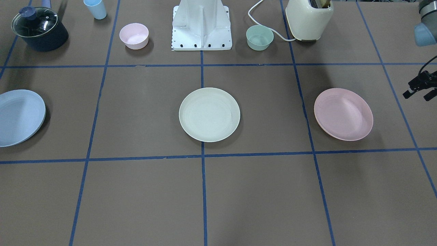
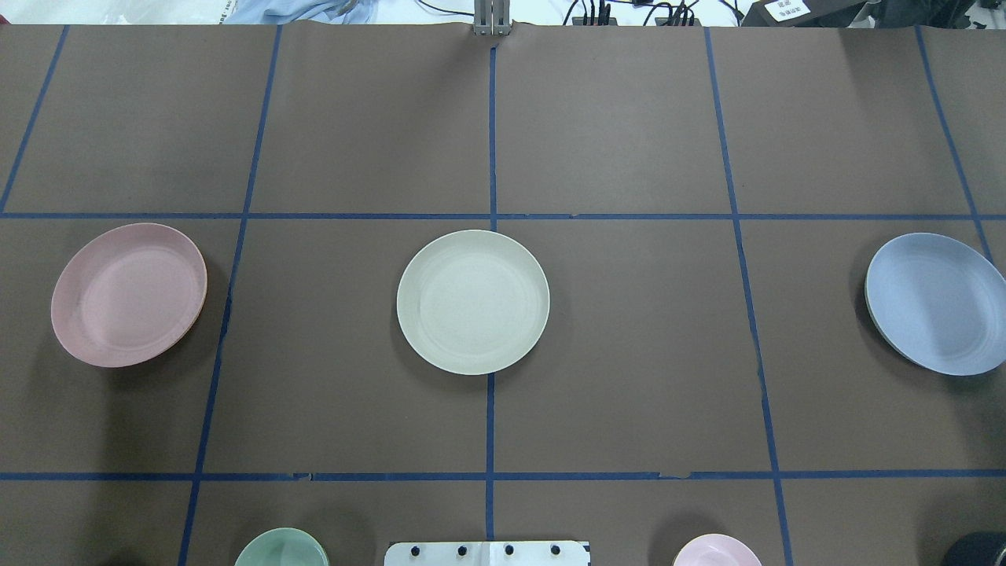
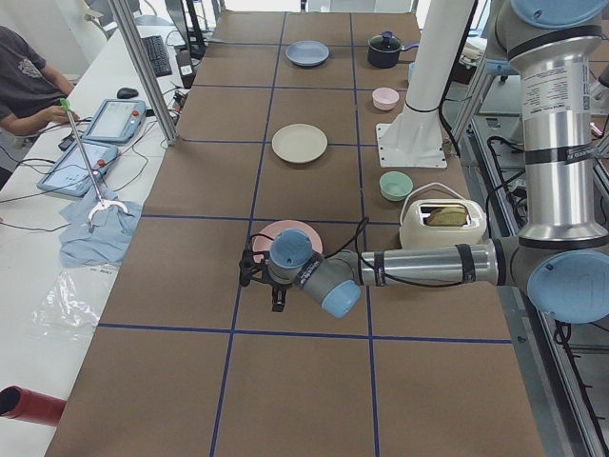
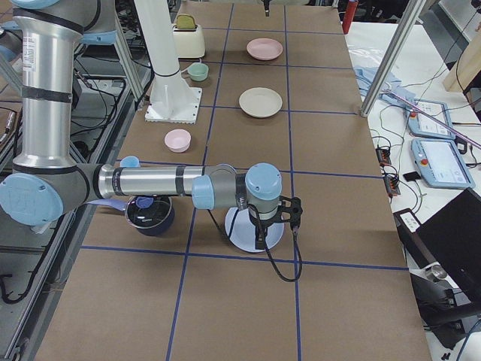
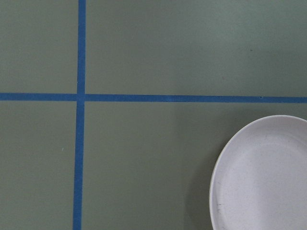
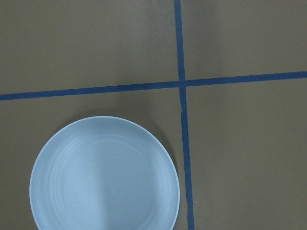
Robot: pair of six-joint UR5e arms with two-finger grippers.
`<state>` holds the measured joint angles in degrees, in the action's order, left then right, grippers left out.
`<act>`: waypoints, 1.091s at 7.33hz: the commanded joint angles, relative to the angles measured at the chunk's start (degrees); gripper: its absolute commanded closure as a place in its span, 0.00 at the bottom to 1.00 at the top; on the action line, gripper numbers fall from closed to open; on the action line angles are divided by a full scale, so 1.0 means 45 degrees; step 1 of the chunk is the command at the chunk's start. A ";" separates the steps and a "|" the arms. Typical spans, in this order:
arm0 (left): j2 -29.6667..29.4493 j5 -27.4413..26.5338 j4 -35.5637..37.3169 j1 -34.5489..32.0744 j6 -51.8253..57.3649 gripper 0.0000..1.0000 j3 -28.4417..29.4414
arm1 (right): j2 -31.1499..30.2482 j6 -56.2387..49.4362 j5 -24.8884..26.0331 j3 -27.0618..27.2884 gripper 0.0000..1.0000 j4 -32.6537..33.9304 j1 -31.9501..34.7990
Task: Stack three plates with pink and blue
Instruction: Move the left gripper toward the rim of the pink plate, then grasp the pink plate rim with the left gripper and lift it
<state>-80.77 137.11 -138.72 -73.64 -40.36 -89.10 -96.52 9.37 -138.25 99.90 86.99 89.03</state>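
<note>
The cream plate (image 2: 472, 302) is lying flat at the middle of the table (image 2: 629, 354). The pink plate (image 2: 128, 294) is lying well apart on the robot's left and the blue plate (image 2: 935, 303) well apart on its right, all three in one row. The left gripper (image 1: 417, 95) is hanging just beyond the pink plate's outer side, its fingers apart. The right gripper (image 4: 272, 226) is hanging over the blue plate, its fingers also apart. A pink bowl (image 1: 134, 35), a green bowl (image 1: 259, 37), a toaster (image 1: 309, 18), a lidded pot (image 1: 39, 29) and a cup (image 1: 95, 8) are sitting along the robot's edge
</note>
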 commanded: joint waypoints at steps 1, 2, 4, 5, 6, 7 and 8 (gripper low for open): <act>0.0039 -0.0896 -0.0991 0.1824 -0.1578 0.00 0.0171 | 0.0022 0.0046 0.0000 0.0006 0.00 -0.0093 0.0000; -0.0058 -0.1015 -0.0932 0.2625 -0.1637 0.00 0.0190 | 0.0023 0.0046 0.0000 -0.0013 0.00 -0.0074 0.0000; -0.0215 -0.1114 -0.0893 0.3003 -0.1618 0.08 0.0404 | 0.0042 0.0046 0.0000 -0.0033 0.00 -0.0074 0.0000; -0.0583 -0.1114 -0.0893 0.3449 -0.1618 0.11 0.0773 | 0.0061 0.0046 0.0000 -0.0033 0.00 -0.0055 -0.0019; -0.0896 -0.1346 -0.0893 0.3627 -0.1618 0.25 0.1125 | 0.0062 0.0046 0.0000 -0.0033 0.00 -0.0054 -0.0020; -0.0899 -0.1349 -0.0893 0.3629 -0.1598 0.47 0.1167 | 0.0062 0.0046 -0.0019 -0.0033 0.00 -0.0054 0.0000; -0.0880 -0.1349 -0.0893 0.3629 -0.1501 0.73 0.1148 | 0.0062 0.0046 -0.0038 -0.0033 0.00 -0.0054 0.0000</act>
<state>-84.56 131.17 -142.73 -57.49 -47.48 -84.18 -96.24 9.58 -138.33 99.76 86.74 88.99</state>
